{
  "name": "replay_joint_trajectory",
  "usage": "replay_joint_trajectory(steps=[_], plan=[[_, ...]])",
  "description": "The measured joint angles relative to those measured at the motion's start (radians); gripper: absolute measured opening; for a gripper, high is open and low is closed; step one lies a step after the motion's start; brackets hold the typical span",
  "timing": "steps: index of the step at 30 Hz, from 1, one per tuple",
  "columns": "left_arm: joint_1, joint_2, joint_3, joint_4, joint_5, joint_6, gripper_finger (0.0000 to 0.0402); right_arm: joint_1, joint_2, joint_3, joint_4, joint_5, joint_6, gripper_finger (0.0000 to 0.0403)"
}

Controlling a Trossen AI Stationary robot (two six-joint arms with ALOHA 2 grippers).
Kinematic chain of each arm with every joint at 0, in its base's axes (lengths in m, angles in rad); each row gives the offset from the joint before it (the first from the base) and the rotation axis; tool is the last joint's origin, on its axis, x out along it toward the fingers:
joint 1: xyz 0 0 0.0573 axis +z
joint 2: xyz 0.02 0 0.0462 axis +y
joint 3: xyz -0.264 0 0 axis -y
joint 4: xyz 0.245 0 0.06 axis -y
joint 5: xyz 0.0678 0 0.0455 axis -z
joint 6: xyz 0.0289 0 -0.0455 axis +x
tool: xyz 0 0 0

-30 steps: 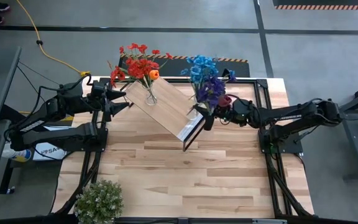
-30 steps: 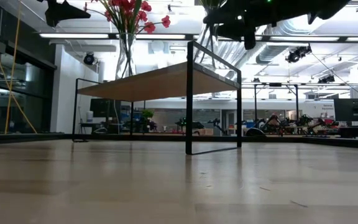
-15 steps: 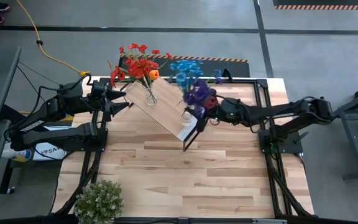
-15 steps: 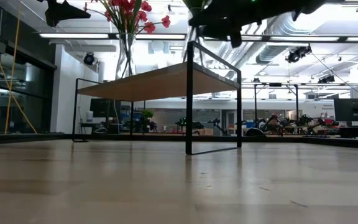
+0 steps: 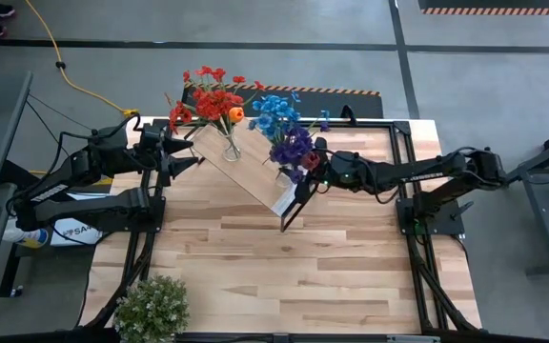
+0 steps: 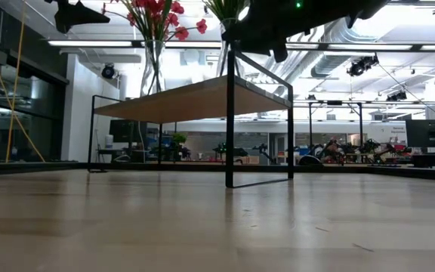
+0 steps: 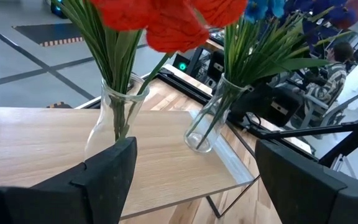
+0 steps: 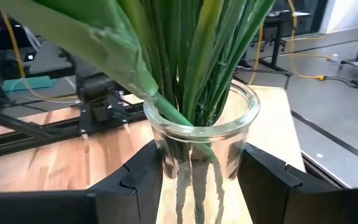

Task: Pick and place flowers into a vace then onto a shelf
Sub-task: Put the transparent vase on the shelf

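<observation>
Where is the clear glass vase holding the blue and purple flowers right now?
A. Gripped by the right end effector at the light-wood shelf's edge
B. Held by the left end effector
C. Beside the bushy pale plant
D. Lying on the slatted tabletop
A: the right end effector has its fingers on both sides of the clear glass vase of blue and purple flowers, at the edge of the light-wood shelf.

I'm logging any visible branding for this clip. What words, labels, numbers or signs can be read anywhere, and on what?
"SA": the start of dark lettering on a white-and-blue item by the left arm's base; the rest is hidden by the arm.
Nothing else is readable: the vases, the shelf and the room's far screens show no legible text.
</observation>
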Motion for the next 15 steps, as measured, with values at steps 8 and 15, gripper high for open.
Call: replay_joint_trajectory(steps=[8,15], plan=[[0.0,0.0,0.0,-0.014,0.0,0.0,0.0358,0.006,-0.001,0.0,-0.012,0.008,0.001,0.0178],[0.0,0.0,0.0,-0.029,0.0,0.0,0.0358,0.007,-0.001,0.0,-0.024,0.002,0.0,0.018]])
